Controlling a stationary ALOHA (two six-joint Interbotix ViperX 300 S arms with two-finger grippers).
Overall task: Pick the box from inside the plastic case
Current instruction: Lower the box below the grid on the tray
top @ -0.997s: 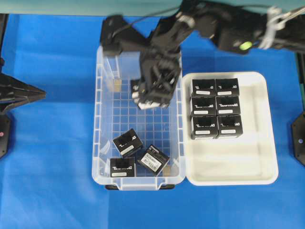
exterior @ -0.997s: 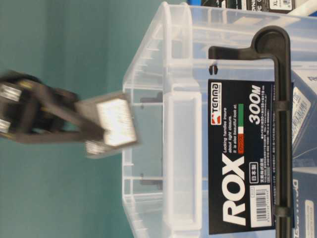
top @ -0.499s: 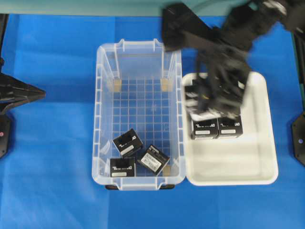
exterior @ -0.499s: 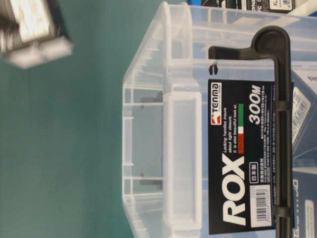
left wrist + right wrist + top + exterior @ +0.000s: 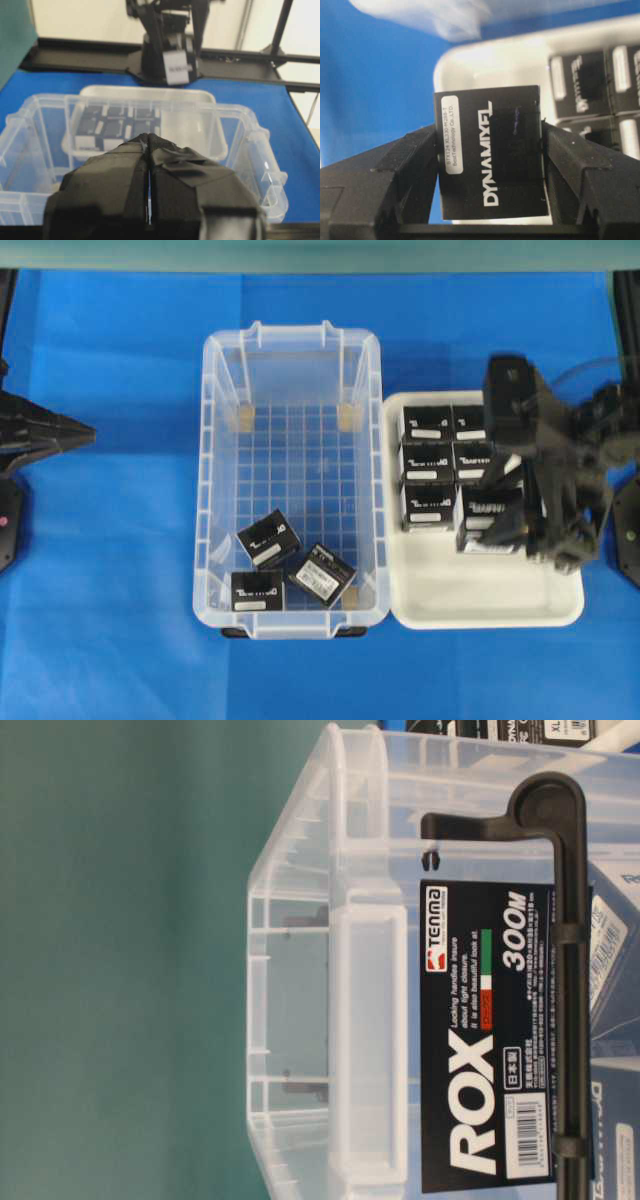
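Over the shallow white tray (image 5: 480,602), the right gripper (image 5: 490,165) is clamped on a small black cardboard box with white lettering (image 5: 490,155), which sits above the tray's near half beside 5 visible matching boxes (image 5: 430,462). Left of the tray, the clear ribbed plastic case (image 5: 212,490) on the blue table (image 5: 100,620) contains 3 boxes (image 5: 268,538) at its near end. At far left, the left gripper (image 5: 149,192) rests with jaws together.

A robotics lab: blue-covered bench (image 5: 110,570) with fixed robot arm bases.
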